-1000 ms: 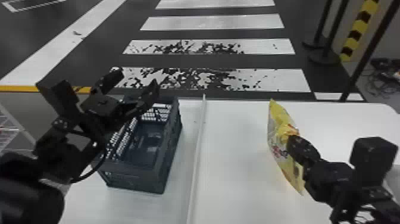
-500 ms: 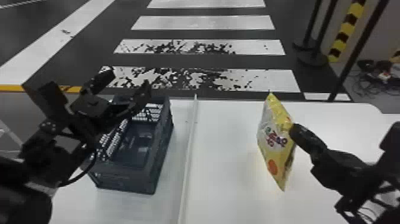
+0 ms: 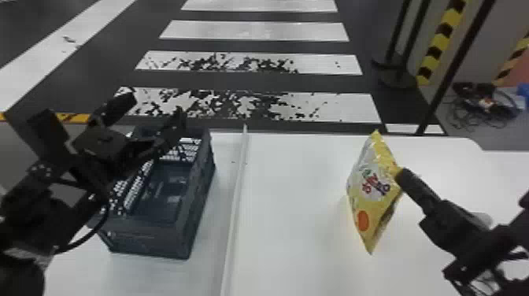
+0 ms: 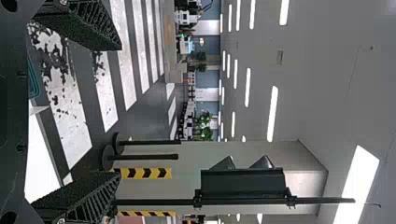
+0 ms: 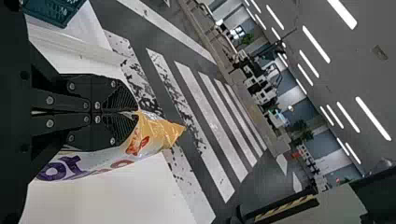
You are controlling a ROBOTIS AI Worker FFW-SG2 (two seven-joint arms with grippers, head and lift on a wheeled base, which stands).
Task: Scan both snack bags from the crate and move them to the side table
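In the head view my right gripper (image 3: 399, 177) holds a yellow-and-white snack bag (image 3: 370, 193) by its edge, over the right part of the white table. The right wrist view has the right gripper (image 5: 135, 113) shut on the bag (image 5: 154, 135), fingers together on its yellow end. My left gripper (image 3: 157, 114) stands over the dark blue crate (image 3: 200, 197), its fingers spread with nothing between them. In the left wrist view the left gripper (image 4: 116, 112) is likewise open. The crate's visible floor is bare; part of its left side is hidden behind the left arm.
A raised white strip (image 3: 238, 197) divides the white table (image 3: 283, 236) between crate and bag. Beyond the table's far edge lies a striped floor. Black posts (image 3: 452, 71) and a cable pile (image 3: 488, 102) stand off to the right.
The held bag has turned so its printed face shows more fully. The right gripper has shifted slightly relative to the table. The crate and left arm appear farther left with the whole view.
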